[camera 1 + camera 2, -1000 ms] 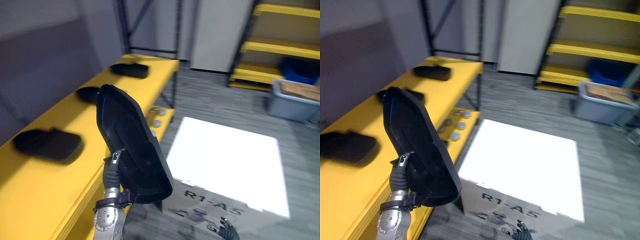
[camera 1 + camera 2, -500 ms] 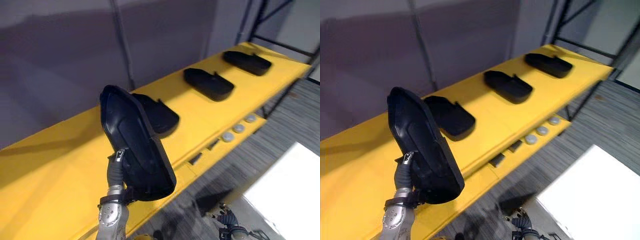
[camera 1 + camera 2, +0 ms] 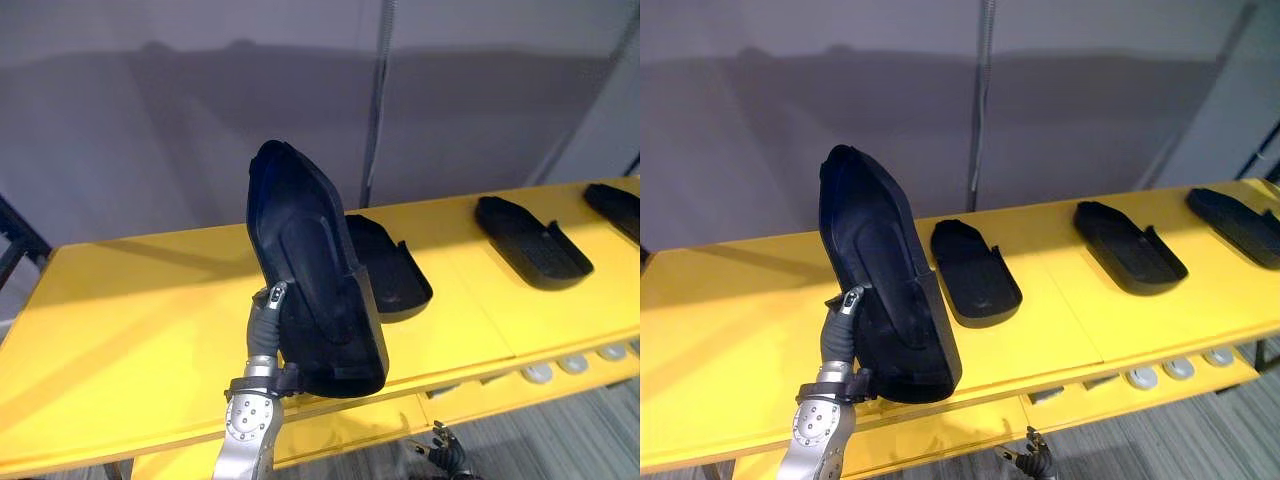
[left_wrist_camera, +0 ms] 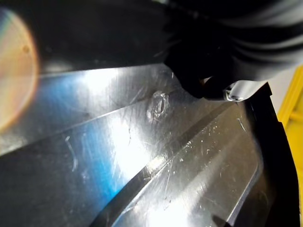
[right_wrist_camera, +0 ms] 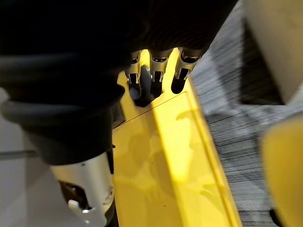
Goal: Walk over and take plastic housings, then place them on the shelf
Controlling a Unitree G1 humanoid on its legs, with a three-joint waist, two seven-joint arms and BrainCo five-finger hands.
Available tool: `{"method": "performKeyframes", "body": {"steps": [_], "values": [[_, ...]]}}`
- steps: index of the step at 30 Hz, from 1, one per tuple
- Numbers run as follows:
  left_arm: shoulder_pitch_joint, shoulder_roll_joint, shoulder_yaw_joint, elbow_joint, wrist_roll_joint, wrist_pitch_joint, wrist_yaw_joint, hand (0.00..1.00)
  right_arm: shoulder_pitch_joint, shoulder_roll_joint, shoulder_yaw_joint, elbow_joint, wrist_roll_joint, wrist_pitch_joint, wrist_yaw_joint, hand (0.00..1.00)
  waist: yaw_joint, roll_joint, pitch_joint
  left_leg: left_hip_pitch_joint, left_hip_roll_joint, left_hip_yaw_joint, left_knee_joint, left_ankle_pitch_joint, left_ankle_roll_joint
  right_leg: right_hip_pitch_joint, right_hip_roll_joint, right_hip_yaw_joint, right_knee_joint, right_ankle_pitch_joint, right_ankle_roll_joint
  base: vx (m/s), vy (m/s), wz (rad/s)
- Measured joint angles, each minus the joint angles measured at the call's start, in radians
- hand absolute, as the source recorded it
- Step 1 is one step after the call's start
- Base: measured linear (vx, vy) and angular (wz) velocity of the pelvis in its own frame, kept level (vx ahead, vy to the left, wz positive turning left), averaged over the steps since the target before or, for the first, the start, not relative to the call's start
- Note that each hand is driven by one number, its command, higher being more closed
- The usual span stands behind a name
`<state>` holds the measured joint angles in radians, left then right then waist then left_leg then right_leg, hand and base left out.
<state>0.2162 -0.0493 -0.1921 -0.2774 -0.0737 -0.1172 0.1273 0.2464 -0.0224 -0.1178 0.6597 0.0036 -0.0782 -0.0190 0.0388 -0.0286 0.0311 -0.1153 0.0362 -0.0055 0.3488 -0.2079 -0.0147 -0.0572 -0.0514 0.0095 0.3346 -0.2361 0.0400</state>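
Plastic housing (image 3: 315, 290), big and black, stands tall over the front edge of the yellow shelf (image 3: 130, 320). The left robot hand (image 3: 266, 320) grips it at the bottom. Three more housings (image 3: 1128, 245) lie flat toward the shelf's right end. Below the front edge, the right robot hand (image 3: 447, 458) hangs loose, holding nothing.

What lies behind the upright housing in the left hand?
Another black housing lies flat on the yellow shelf. The held housing hides part of its left edge and the shelf surface directly behind.
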Motion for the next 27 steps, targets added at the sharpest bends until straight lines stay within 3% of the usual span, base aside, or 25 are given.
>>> {"method": "performKeyframes", "body": {"steps": [2, 6, 8, 9, 10, 11, 13, 15, 16, 17, 18, 19, 20, 23, 24, 27], "values": [[0.01, 0.0, -0.001, -0.006, 0.0, 0.0, 0.0, 1.0, 0.003, 0.0, -0.001, -0.021, 0.0, -0.001, 0.0, 0.0, 0.002, 0.002, -0.006, 0.0, 0.002, -0.005, -0.005, 0.005, -0.004, 0.029, 0.001, -0.019, -0.038, 0.012, 0.004, 0.11, -0.02, 0.22], [0.026, 0.002, 0.0, -0.02, 0.0, 0.0, 0.006, 1.0, 0.015, 0.024, 0.0, -0.021, 0.0, -0.002, -0.002, 0.0, 0.007, -0.022, 0.0, -0.005, -0.022, -0.025, -0.004, 0.028, -0.018, 0.066, -0.026, -0.074, -0.081, 0.02, 0.01, 0.07, 0.048, 0.36], [0.026, 0.003, 0.003, -0.028, 0.0, 0.0, 0.022, 1.0, 0.01, 0.029, 0.002, -0.021, 0.004, -0.002, -0.003, 0.0, 0.021, -0.022, 0.01, -0.016, -0.023, -0.015, 0.003, 0.031, -0.023, 0.055, -0.031, -0.079, -0.069, 0.02, 0.01, -0.02, 0.034, 0.17], [0.026, 0.003, 0.011, -0.043, -0.001, 0.0, 0.025, 1.0, -0.004, 0.028, 0.001, -0.022, 0.006, -0.002, -0.004, 0.0, 0.023, -0.034, 0.018, -0.032, -0.03, -0.014, -0.003, 0.042, -0.046, 0.043, -0.048, -0.082, -0.062, 0.021, 0.008, -0.06, 0.033, 0.11], [0.025, 0.001, 0.01, -0.066, -0.002, 0.0, 0.028, 1.0, -0.014, 0.027, -0.001, -0.026, 0.004, -0.002, -0.008, 0.0, 0.021, -0.044, 0.028, -0.045, 0.002, 0.054, 0.05, 0.009, -0.024, 0.031, -0.064, -0.094, -0.058, 0.022, 0.008, -0.06, 0.023, 0.18], [0.026, 0.002, 0.01, -0.075, -0.002, -0.001, 0.03, 1.0, -0.015, 0.023, 0.001, -0.026, 0.004, -0.002, -0.012, 0.0, 0.02, -0.041, 0.03, -0.056, 0.035, 0.087, 0.092, -0.003, -0.03, 0.026, -0.066, -0.099, -0.05, 0.022, 0.007, -0.04, 0.028, 0.22], [0.027, 0.001, 0.01, -0.086, -0.002, -0.007, 0.037, 1.0, -0.021, 0.003, 0.003, -0.042, -0.002, -0.002, -0.02, 0.0, 0.001, -0.041, 0.032, -0.047, 0.187, 0.154, 0.194, -0.021, -0.056, 0.016, -0.093, -0.109, -0.011, 0.022, 0.007, -0.03, 0.123, 0.18], [0.026, 0.001, 0.008, -0.087, -0.003, -0.008, 0.043, 1.0, -0.015, -0.015, 0.001, -0.072, -0.011, -0.002, -0.024, 0.0, -0.012, -0.041, 0.032, -0.007, 0.27, 0.171, 0.177, -0.001, -0.036, 0.001, -0.136, -0.111, 0.015, 0.019, 0.013, -0.02, 0.277, 0.13], [0.024, 0.001, 0.008, -0.086, -0.003, -0.011, 0.044, 1.0, -0.016, -0.025, -0.002, -0.075, -0.016, -0.002, -0.026, 0.0, -0.024, -0.036, 0.025, 0.012, 0.296, 0.169, 0.131, 0.024, -0.024, -0.014, -0.176, -0.122, 0.028, 0.008, 0.039, -0.02, 0.41, 0.33], [0.013, 0.0, 0.001, -0.077, -0.003, -0.012, 0.044, 1.0, -0.016, -0.039, -0.003, -0.072, -0.024, -0.002, -0.029, 0.0, -0.032, -0.015, 0.017, 0.021, 0.311, 0.17, 0.069, 0.076, -0.037, -0.028, -0.206, -0.138, 0.031, 0.007, 0.088, -0.02, 0.465, 0.41], [0.008, 0.0, -0.001, -0.07, -0.003, -0.012, 0.044, 1.0, -0.013, -0.048, -0.003, -0.061, -0.027, -0.002, -0.028, 0.0, -0.036, 0.003, 0.009, 0.022, 0.314, 0.168, 0.042, 0.077, -0.065, -0.033, -0.214, -0.146, 0.029, 0.014, 0.109, 0.0, 0.571, 0.59], [-0.003, 0.0, 0.001, -0.05, -0.003, -0.013, 0.044, 1.0, -0.016, -0.046, -0.004, -0.033, -0.03, 0.005, -0.028, 0.0, -0.05, 0.018, 0.001, 0.03, 0.293, 0.17, 0.013, 0.001, -0.177, -0.018, -0.236, -0.158, 0.005, 0.04, 0.151, 0.01, 0.659, 0.48], [-0.025, 0.009, 0.025, -0.02, -0.004, -0.014, 0.052, 1.0, -0.026, -0.003, 0.004, -0.001, -0.031, 0.014, -0.028, 0.0, -0.039, -0.029, 0.018, 0.028, 0.249, 0.174, 0.033, -0.018, -0.193, -0.004, -0.28, -0.15, -0.037, 0.083, 0.147, -0.01, 0.739, 0.32], [-0.034, 0.021, 0.052, 0.033, -0.012, -0.014, 0.08, 1.0, -0.036, 0.069, 0.046, 0.005, -0.041, 0.016, -0.019, 0.0, -0.025, -0.045, 0.021, -0.019, 0.24, 0.173, 0.113, -0.043, -0.153, 0.02, -0.275, -0.155, -0.122, 0.251, 0.122, -0.04, 0.488, -0.07], [-0.034, 0.037, 0.049, 0.043, -0.012, -0.013, 0.082, 1.0, -0.054, 0.076, 0.081, 0.005, -0.049, 0.016, -0.016, 0.0, -0.017, -0.049, 0.024, -0.036, 0.241, 0.19, 0.145, -0.055, -0.133, 0.0, -0.273, -0.154, -0.128, 0.32, 0.081, -0.07, 0.408, -0.25], [-0.034, 0.035, 0.039, 0.041, -0.01, -0.013, 0.081, 1.0, -0.072, 0.073, 0.073, -0.022, -0.05, 0.016, -0.018, 0.0, -0.011, -0.055, 0.019, -0.033, 0.21, 0.24, 0.136, -0.083, -0.083, -0.017, -0.29, -0.144, -0.174, 0.417, 0.052, -0.11, 0.345, -0.33]]}}
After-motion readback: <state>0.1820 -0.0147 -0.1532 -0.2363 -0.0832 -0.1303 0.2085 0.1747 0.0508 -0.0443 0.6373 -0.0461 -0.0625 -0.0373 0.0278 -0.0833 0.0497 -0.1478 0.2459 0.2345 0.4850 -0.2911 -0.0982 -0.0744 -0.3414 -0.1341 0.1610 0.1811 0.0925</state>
